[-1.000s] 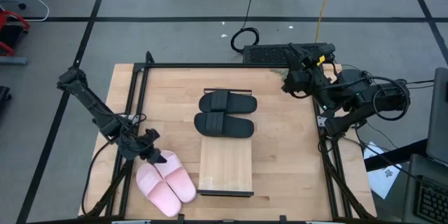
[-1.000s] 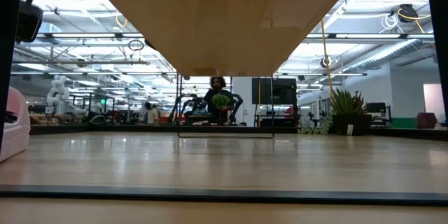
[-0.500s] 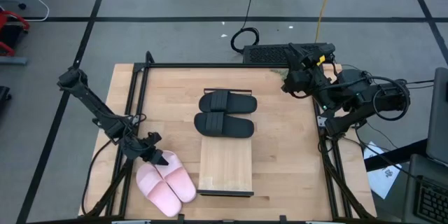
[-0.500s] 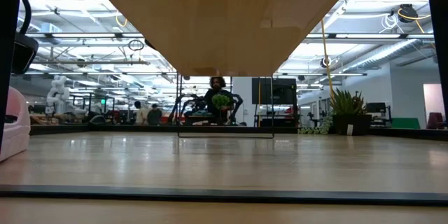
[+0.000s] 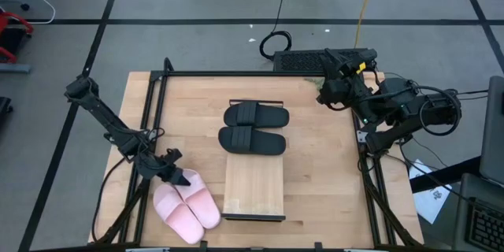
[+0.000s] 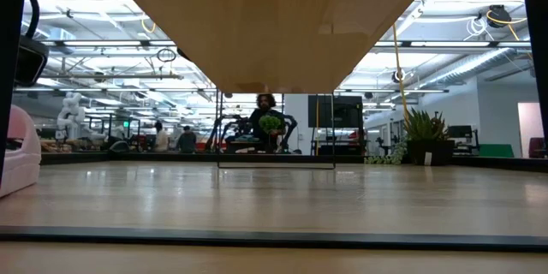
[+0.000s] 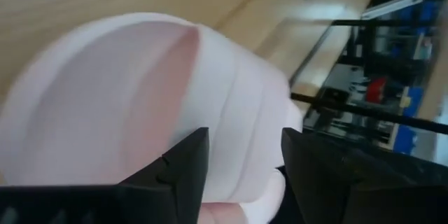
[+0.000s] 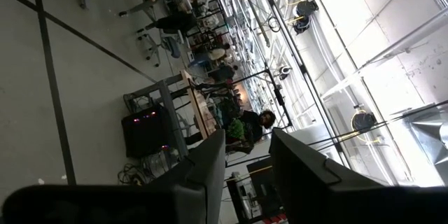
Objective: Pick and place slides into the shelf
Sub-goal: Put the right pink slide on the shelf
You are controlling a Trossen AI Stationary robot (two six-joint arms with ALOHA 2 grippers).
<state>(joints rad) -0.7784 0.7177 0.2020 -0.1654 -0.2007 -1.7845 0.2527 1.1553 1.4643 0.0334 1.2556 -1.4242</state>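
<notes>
Two pale pink slides (image 5: pixel 187 206) lie side by side on the table's near left, just left of the shelf (image 5: pixel 253 185). In the low view one of the pink slides (image 6: pixel 17 150) shows at the left edge. The two black slides (image 5: pixel 252 128) rest side by side on the far half of the shelf's board. My left gripper (image 5: pixel 179 178) is open at the far end of the pink pair. In its wrist view the left gripper (image 7: pixel 241 136) has a pink slide (image 7: pixel 140 91) filling the space ahead of the fingers. My right gripper (image 5: pixel 323 94) waits open at the table's far right corner. My left gripper comes slanting down from the far left at the far end of a pink slide (image 7: pixel 231 112), open, with the pink surface showing between the two fingers. Whether the fingers touch it, I cannot tell. The slide lies flat on the table.
A thin black frame (image 5: pixel 157 79) runs along the table's edges. The shelf's underside (image 6: pixel 274 17) spans the top of the low view. The near half of the shelf's board holds nothing. A keyboard (image 5: pixel 303 61) lies beyond the far edge, and people show in the room behind.
My left gripper has moved down and toward the near edge, staying open at the far end of the pink slides. The slides have stayed where they were.
</notes>
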